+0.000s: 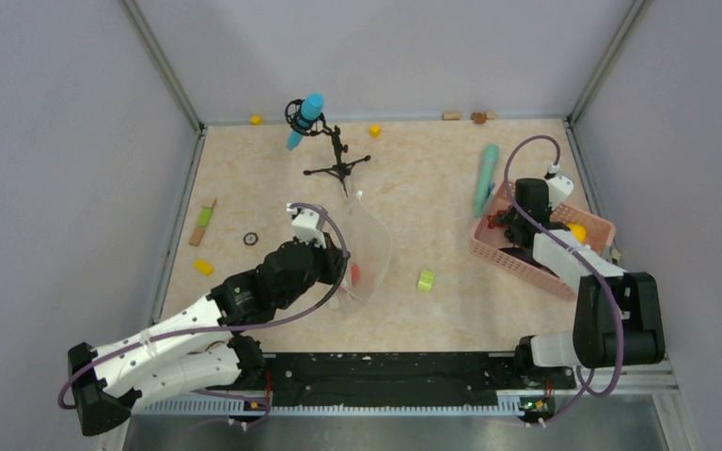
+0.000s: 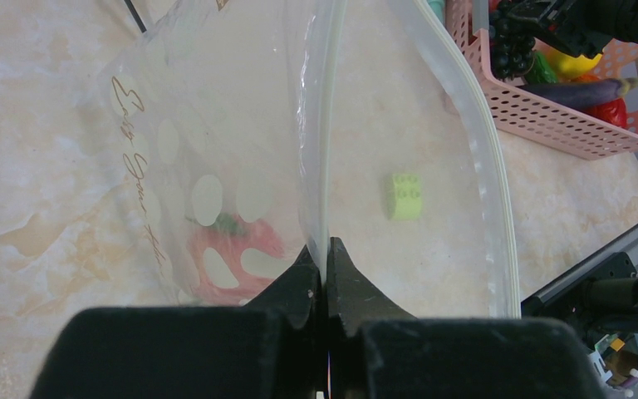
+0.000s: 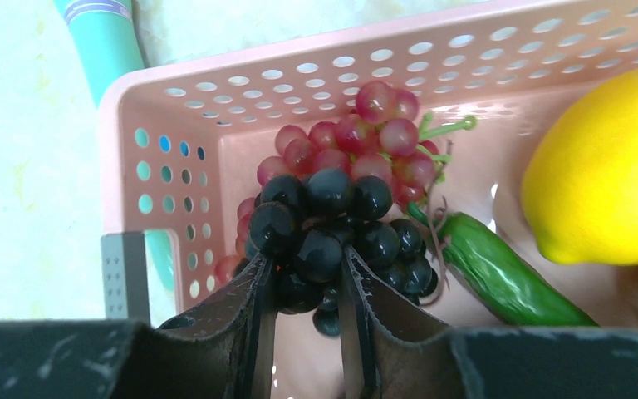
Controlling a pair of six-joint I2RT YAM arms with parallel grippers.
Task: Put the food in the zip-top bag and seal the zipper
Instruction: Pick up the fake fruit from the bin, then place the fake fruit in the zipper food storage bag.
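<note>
My left gripper (image 2: 326, 253) is shut on one rim of the zip-top bag (image 1: 368, 246) and holds it up with the mouth open. The other rim with the white zipper strip (image 2: 488, 166) bows out to the right. A red piece (image 2: 228, 249) lies inside the bag. My right gripper (image 3: 306, 266) is in the pink basket (image 3: 299, 75), shut on the dark purple grape bunch (image 3: 332, 224). Red grapes (image 3: 365, 141), a lemon (image 3: 606, 166) and a green vegetable (image 3: 498, 270) lie beside it. From above, the right gripper (image 1: 512, 221) is over the basket's left end.
The pink basket (image 1: 489, 252) stands at the right, with a teal tube (image 1: 485, 177) along its far-left side. A lime-green block (image 1: 426, 280) lies between bag and basket. A microphone stand (image 1: 334, 150) is behind the bag. Small yellow blocks (image 1: 204, 267) lie at the left and back.
</note>
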